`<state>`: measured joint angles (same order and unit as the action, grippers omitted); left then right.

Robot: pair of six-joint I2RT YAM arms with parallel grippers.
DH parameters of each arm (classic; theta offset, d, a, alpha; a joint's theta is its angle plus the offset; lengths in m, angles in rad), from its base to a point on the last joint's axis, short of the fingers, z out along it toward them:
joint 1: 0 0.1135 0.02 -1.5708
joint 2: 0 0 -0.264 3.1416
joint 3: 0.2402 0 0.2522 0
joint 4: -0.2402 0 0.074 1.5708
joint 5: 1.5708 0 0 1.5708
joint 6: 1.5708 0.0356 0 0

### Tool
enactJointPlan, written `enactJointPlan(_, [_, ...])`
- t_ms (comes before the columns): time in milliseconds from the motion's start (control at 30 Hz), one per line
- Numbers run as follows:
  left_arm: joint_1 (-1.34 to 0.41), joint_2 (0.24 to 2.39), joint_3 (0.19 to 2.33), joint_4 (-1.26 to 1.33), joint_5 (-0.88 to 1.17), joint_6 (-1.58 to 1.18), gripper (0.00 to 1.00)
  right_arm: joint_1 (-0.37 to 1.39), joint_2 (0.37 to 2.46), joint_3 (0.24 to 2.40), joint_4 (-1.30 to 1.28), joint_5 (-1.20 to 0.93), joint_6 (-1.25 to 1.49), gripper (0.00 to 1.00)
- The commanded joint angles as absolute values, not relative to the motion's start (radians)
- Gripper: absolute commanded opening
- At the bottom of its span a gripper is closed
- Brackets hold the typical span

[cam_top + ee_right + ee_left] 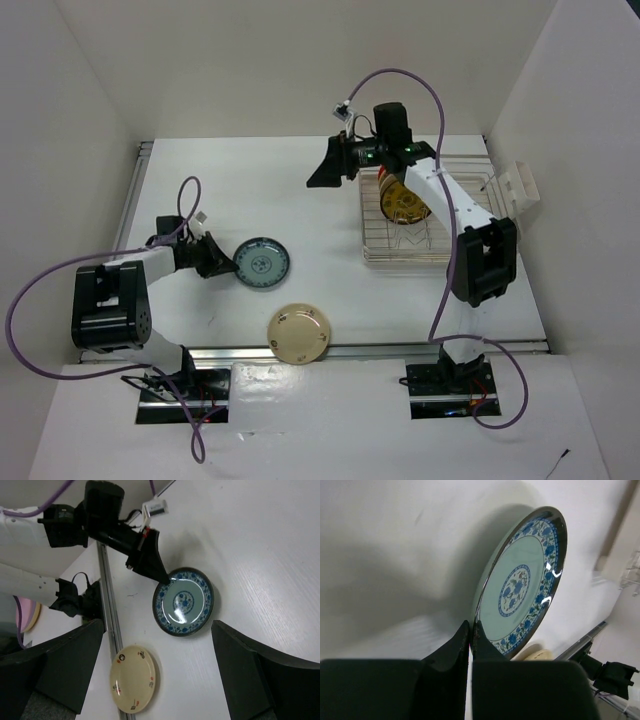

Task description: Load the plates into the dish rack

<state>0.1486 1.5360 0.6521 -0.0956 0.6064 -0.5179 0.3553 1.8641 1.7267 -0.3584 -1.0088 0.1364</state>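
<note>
1. While looking at the left gripper (470,626), see both fingers squeezed together on the near rim of the blue plate (520,580), with what looks like only a thin bit of edge caught at the very tips.
2. Cannot tell if lifted yet or lying flat on the table (250,180). Sits left of the middle, well apart from the dish rack (400,245).
3. Judge as hard, smooth and shiny, so likely slippery, and sure to crack or chip if dropped. Probably light, being small.
4. Best to hold by the rim, as now, but with more of the edge between the fingers if possible. Might slip out of a tips-only pinch when tipped up.
5. Go slowly, keep steady, and turn onto the edge before sliding down between the zigzag wires.
6. Further out, find a cream plate (299,333) at the near edge of the table, near the blue one but not touching.
7. Over on the right, see the dish rack with a brown and gold plate (403,203) and a red-rimmed one standing in it already, partly hidden under the right arm.
8. Just left of the rack, above the table, spot the right gripper (322,172), with fingers wide apart and holding nothing.
</note>
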Motion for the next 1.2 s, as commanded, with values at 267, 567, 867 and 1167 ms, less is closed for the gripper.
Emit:
enactJointPlan(267, [0.081,1.482,1.078,-0.011,0.934,-0.305,0.0,0.42,2.051,1.887,-0.423,-1.026,0.156,0.95])
enactJointPlan(567, [0.029,1.494,1.124,0.002,0.979,-0.305,0.0,0.46,2.117,1.931,-0.359,-1.026,0.181,0.65])
enactJointPlan(867, [0.02,1.474,1.135,-0.115,0.925,-0.255,0.37,0.46,2.06,2.02,-0.552,-0.911,-0.062,0.0])
enactJointPlan(1167, [0.02,1.463,1.269,-0.229,0.873,-0.138,1.0,0.26,1.699,1.906,-0.652,-0.687,-0.507,0.0])
